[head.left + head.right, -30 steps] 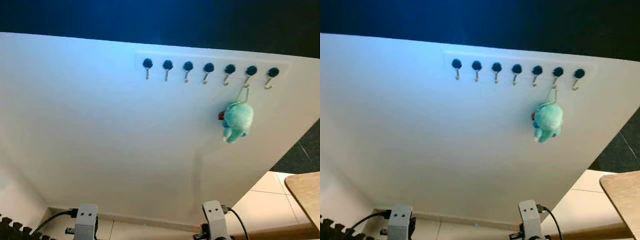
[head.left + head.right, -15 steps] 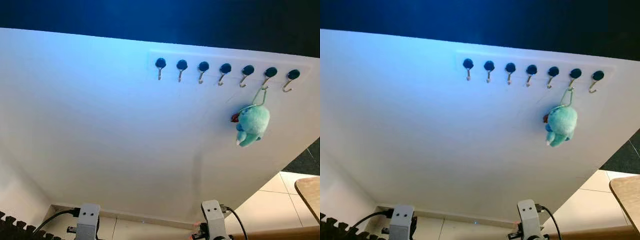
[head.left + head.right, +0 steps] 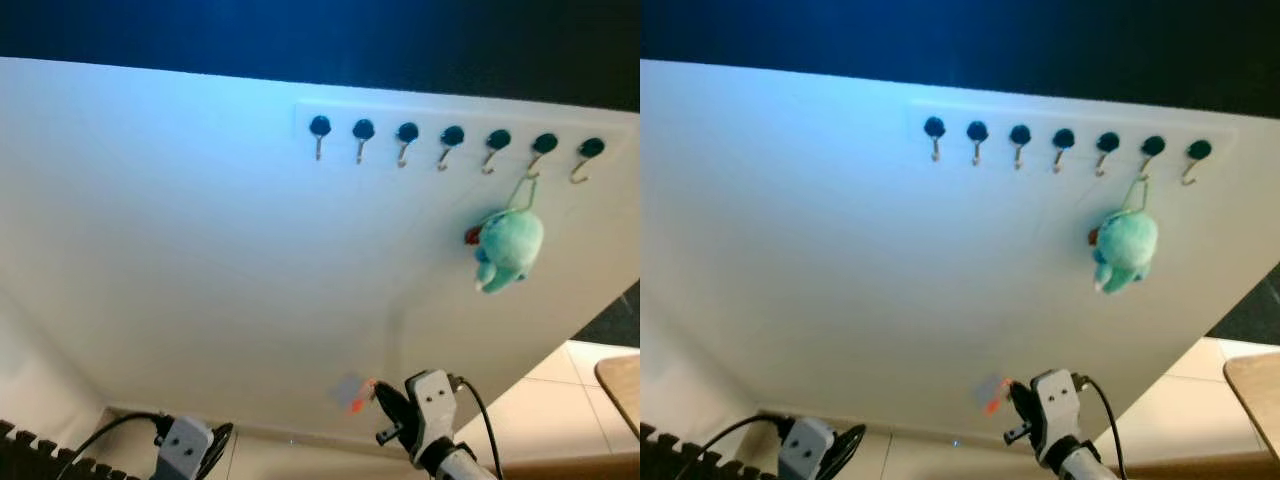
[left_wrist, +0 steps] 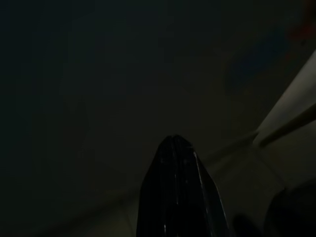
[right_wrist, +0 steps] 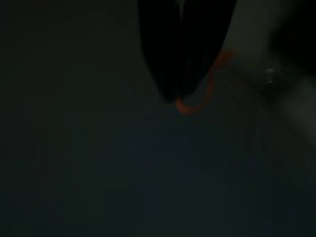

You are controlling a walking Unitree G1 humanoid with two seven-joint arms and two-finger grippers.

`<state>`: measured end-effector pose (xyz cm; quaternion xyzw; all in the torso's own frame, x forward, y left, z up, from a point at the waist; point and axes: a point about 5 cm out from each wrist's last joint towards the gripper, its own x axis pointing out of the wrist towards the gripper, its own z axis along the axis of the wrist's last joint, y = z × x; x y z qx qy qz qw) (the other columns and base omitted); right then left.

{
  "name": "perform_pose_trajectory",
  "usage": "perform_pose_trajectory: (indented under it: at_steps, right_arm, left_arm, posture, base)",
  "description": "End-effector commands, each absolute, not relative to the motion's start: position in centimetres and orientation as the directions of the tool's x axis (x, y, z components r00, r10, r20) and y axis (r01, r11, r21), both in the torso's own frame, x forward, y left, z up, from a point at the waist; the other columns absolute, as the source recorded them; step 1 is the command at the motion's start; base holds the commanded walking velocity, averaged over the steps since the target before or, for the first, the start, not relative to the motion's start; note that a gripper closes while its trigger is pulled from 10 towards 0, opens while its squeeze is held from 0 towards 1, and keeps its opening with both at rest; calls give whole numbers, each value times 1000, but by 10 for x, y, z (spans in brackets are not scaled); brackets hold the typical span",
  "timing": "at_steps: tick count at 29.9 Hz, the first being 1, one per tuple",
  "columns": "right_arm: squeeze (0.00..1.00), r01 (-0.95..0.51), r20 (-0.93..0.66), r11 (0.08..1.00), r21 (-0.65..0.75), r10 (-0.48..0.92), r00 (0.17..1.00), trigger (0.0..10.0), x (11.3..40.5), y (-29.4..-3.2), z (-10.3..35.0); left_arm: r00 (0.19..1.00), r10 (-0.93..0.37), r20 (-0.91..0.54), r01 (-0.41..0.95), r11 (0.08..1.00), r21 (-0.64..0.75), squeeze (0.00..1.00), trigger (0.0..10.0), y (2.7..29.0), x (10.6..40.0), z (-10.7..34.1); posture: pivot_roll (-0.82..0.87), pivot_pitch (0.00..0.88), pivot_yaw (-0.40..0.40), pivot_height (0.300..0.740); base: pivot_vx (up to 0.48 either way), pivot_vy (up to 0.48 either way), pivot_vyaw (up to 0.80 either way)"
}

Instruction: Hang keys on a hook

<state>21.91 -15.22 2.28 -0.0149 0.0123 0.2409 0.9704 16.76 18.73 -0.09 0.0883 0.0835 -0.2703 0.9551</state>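
Facing a wide white wall, the robot looks up at a row of seven hooks with dark round heads. A green plush toy hangs from the sixth hook counted from the left, resting against the wall. Low down, the right claw is raised near the wall, its fingers closed on an orange ring; the keys themselves I cannot make out. The left claw stays low in the shade with fingers together. Pale floor tiles and a wooden table corner lie at the right.
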Motion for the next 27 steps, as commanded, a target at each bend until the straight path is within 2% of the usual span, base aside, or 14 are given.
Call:
perform_pose_trajectory:
  at_steps: [1,4,7,8,9,14,16,17,20,27]
  right_arm:
    - [0,-489,37,872,-35,490,871,10000,219,-149,38]
    - [0,-507,81,861,-51,509,857,10000,215,-147,50]
    - [0,-479,218,872,-98,488,845,10000,217,-145,83]
    - [0,-479,218,872,-98,488,845,10000,217,-145,83]
    - [0,-442,296,892,-92,449,843,10000,221,-146,103]
    - [0,-415,407,903,-112,423,809,10000,236,-142,142]
    - [0,-417,421,899,-134,432,797,10000,238,-140,149]
    - [0,-438,407,866,-243,500,764,10000,239,-132,157]
    - [0,-435,419,841,-322,539,731,10000,238,-126,164]
    - [0,-421,483,855,-304,519,705,10000,238,-115,189]
  left_arm:
    - [820,-536,-200,564,815,131,0,10000,188,168,5]
    - [808,-559,-186,584,801,127,0,10000,187,167,9]
    - [815,-565,-128,579,798,167,0,10000,188,171,23]
    - [815,-565,-128,579,798,167,0,10000,188,171,23]
    - [830,-552,-85,557,808,192,0,10000,189,178,32]
    - [847,-532,18,514,826,230,0,10000,184,197,56]
    - [844,-535,38,512,825,240,0,10000,182,200,61]
    - [841,-535,75,503,826,254,0,10000,179,205,72]
    - [843,-528,101,492,833,255,0,10000,178,209,78]
    - [824,-544,157,492,826,276,0,10000,169,215,95]
  posture:
    - [54,76,-38,740]
    - [54,76,-38,740]
    - [42,75,-29,740]
    - [42,75,-29,740]
    - [38,75,-29,740]
    - [36,71,-30,740]
    - [36,71,-30,740]
    - [37,68,-33,740]
    - [38,65,-35,740]
    - [36,64,-38,740]
  base:
    - [0,0,0]
    - [0,0,0]
    - [0,0,0]
    - [0,0,0]
    - [0,0,0]
    - [0,0,0]
    - [0,0,0]
    - [0,0,0]
    - [0,0,0]
    - [0,0,0]
